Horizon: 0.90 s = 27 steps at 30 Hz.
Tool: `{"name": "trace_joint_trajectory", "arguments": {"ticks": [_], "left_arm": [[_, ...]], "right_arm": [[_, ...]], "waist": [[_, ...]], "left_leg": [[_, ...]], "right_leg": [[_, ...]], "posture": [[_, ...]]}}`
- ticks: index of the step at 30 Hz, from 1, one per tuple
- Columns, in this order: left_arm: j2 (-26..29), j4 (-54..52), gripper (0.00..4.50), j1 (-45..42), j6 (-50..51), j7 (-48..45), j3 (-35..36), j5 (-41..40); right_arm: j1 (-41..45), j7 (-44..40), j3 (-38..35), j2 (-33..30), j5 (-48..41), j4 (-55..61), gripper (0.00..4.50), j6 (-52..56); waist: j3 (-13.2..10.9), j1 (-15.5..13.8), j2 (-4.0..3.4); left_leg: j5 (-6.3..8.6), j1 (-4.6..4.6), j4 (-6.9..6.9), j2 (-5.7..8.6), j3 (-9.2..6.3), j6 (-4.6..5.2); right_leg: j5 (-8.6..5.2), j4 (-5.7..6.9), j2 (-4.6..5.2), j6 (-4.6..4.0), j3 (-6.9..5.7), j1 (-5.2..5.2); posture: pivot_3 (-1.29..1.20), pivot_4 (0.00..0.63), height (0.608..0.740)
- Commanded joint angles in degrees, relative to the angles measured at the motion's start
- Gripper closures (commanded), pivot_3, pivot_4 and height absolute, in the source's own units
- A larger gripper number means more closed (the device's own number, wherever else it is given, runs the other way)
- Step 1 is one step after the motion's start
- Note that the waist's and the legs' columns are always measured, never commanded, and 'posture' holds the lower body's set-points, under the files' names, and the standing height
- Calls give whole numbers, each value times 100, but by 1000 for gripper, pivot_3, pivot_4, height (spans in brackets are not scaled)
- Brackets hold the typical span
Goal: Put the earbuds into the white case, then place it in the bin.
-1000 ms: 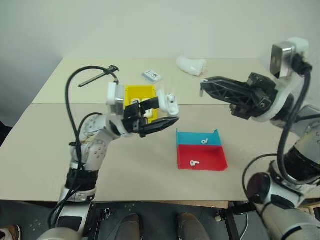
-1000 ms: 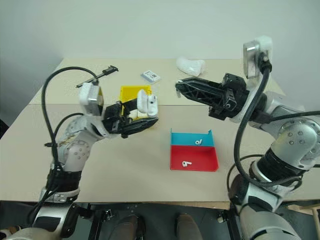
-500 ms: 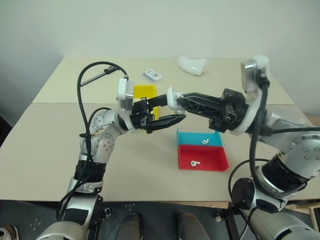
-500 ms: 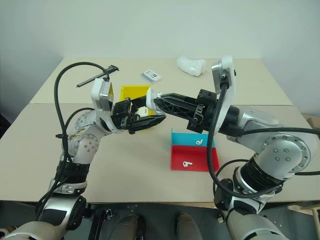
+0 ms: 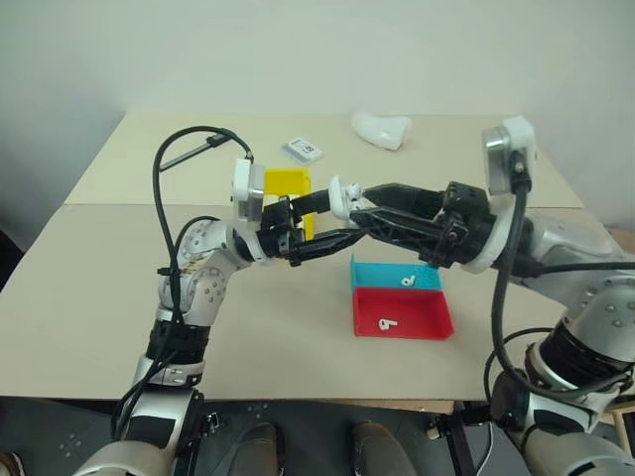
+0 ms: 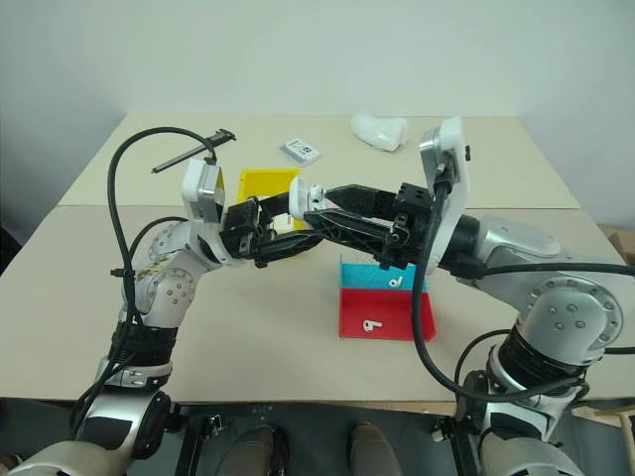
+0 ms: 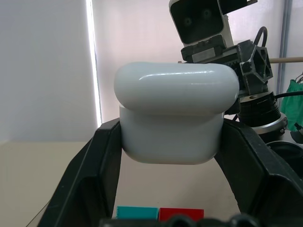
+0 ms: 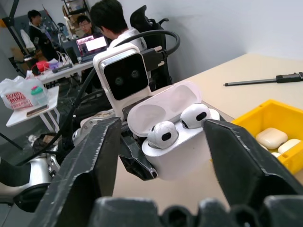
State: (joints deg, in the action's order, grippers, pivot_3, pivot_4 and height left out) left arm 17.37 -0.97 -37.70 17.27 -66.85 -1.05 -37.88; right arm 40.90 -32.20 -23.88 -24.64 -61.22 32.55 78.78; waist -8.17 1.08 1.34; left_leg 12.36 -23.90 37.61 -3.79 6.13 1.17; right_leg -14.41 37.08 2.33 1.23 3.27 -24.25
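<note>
The case is up in my left hand, with my right hand's fingers on each side of it.

The white case (image 8: 176, 142) is up off the desk (image 5: 99, 288), pinched tight in my left hand (image 7: 170, 156). Its lid is flipped open, and both earbuds (image 8: 180, 124) sit in it with their round tops poking out. My right hand (image 8: 161, 156) points straight at the case. Its two fingers (image 8: 90, 165) are spread wide, one on each side, not touching it. So I think my right hand is the one to push the lid shut. The bin (image 5: 281, 182) is on the desk just behind my left hand, toward the far edge, so that hand is nearer to drop the case in.
</note>
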Motion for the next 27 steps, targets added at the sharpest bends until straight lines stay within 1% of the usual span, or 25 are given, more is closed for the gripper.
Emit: {"name": "trace_joint_trajectory", "arguments": {"ticks": [1,6,9,12,13,15,17,20,23,27], "left_arm": [[-6,-248,1708,-47,-140,4,89,-57],[83,-215,1708,-25,-104,73,29,102],[163,-158,1708,2,-147,394,-222,639],[164,-184,1708,84,-145,541,-351,876],[151,-235,1708,122,-134,566,-376,896],[138,-295,1708,169,-124,646,-473,1010],[117,-240,1708,177,-217,788,-640,1280],[33,-150,1708,100,-297,951,-787,1535],[-94,-106,1708,18,-345,1066,-834,1637],[-119,-186,1708,64,-410,1154,-811,1707]], "right_arm": [[-50,40,-50,-227,-330,-15,1304,-314],[-170,80,-103,-638,-634,-25,1304,-598],[-1,107,13,-1058,-605,-187,1839,-695],[380,256,297,-1493,-450,-347,2872,-662],[471,241,466,-1644,-349,-318,3310,-672],[616,115,838,-1919,-130,-225,4049,-761],[926,-80,1371,-2167,100,-173,4482,-806],[1435,-329,2110,-2368,394,-250,4482,-714],[1816,-629,2943,-2511,938,-269,4482,-852],[1946,-936,3546,-2682,1593,-354,4482,-1150]], "waist": [[0,-2,0],[0,-1,1],[-1,-6,1],[-1,0,1],[-1,5,1],[-1,3,1],[-1,2,1],[-1,1,1],[-1,-11,2],[-1,-23,1]], "left_leg": [[0,0,0,0,-1,0],[0,0,0,0,-7,0],[0,0,0,1,-23,0],[0,0,0,3,-26,0],[0,0,0,3,-26,1],[0,0,-7,1,-28,0],[0,0,-10,2,-27,1],[0,0,-10,3,-24,1],[0,-2,-10,2,-24,1],[0,-10,-9,4,-25,1]], "right_leg": [[0,0,0,0,1,0],[0,0,0,0,0,0],[0,-1,0,1,1,2],[0,-2,1,2,2,2],[0,-2,1,2,1,0],[-1,-4,0,1,2,-3],[-1,-6,0,1,3,-4],[-1,-4,1,1,9,-7],[-1,-6,1,0,7,-10],[0,-8,4,1,5,-12]], "posture": [[0,150,740],[0,150,740],[0,150,740],[0,150,740],[0,150,740],[0,150,740],[0,150,740],[0,150,740],[0,150,740],[0,150,740]]}}
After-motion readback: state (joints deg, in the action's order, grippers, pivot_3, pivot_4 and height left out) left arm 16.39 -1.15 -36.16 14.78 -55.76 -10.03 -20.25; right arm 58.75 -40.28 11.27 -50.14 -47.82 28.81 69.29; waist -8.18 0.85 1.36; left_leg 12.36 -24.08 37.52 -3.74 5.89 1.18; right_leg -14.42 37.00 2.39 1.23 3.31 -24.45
